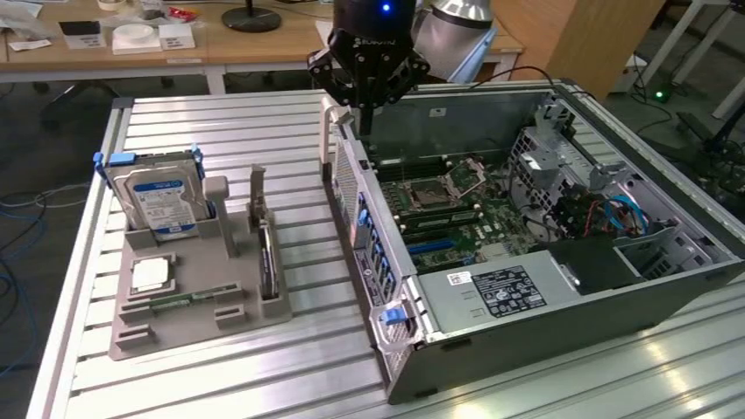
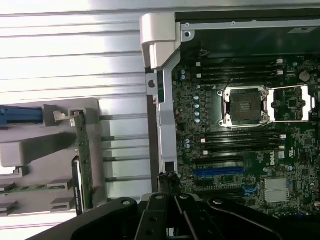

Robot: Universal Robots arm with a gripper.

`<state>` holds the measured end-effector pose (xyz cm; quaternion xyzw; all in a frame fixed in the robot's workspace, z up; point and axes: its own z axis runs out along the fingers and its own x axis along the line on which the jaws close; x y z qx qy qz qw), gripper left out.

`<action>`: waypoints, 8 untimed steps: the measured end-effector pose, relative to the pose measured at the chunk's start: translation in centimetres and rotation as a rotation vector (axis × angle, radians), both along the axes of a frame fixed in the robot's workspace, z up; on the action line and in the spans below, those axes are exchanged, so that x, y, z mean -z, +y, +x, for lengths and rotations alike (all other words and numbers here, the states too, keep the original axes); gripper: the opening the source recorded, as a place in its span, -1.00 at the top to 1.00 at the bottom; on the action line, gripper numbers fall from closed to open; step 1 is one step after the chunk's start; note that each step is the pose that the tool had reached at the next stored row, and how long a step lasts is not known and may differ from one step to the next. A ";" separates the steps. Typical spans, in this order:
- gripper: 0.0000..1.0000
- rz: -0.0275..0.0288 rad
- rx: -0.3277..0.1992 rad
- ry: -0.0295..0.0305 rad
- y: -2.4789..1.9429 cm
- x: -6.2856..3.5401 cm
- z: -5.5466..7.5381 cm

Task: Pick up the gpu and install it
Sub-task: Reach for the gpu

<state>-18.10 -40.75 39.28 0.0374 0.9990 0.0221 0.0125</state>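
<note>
In the exterior view the tool, pressed together, hangs upper centre over the case; the gpu stands in the grey holder, lower left.

The worktop is a bench of ribbed silvery metal slats, and light glares off it in pale streaks at the near edge on the exterior view's right. Beyond its far side stands a wooden desk carrying a few small white boxes, a white roll and the round black base of a lamp. Further along, on the exterior view's right, is a tall wooden panel, with white table legs past it. The floor is dark grey. Blue cables trail over it on the exterior view's left, and a small green light glows low on the far right.
</note>
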 end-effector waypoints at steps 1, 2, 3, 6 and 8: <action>0.79 0.0000 0.000 0.0000 -0.09 0.00 -0.2; 0.79 0.0000 0.000 0.0000 -0.18 0.01 -0.4; 0.79 0.0001 0.000 -0.0001 -0.28 0.01 -0.6; 0.79 0.0000 0.000 0.0000 -0.61 0.02 -1.3; 0.79 0.0000 0.000 0.0000 -0.80 0.03 -1.9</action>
